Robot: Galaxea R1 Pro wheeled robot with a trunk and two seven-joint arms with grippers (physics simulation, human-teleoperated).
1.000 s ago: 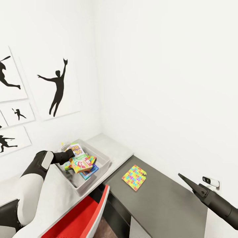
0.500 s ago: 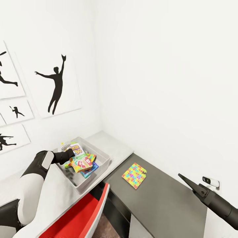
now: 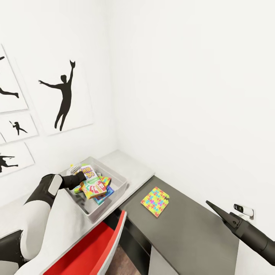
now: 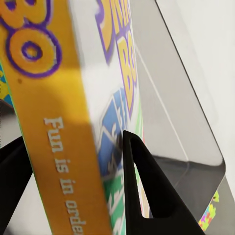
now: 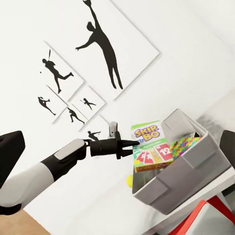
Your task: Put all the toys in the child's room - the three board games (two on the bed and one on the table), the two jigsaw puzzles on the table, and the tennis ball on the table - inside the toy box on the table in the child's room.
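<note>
- Your left gripper sits at lower left of the head view, over the toy box, clamped on the SKIP-BO box.
- Left wrist view: the two black fingers bracket that box's orange edge and printed face, touching it.
- Right wrist view shows the SKIP-BO box upright and tilted, its lower part inside the toy box, upper part above the rim.
- More colourful boxes lie in the toy box under and beside it; can't separate them.
- Toy box sits on the pale grey table, near the wall corner.
- One jigsaw puzzle lies flat on the lower dark cabinet, centre-right of the head view, well apart from the toy box.
- Your right gripper hangs at lower right above the cabinet, holding nothing; can't tell whether its fingers are apart or together.
- Red chair at bottom centre, tucked against the table edge.
</note>
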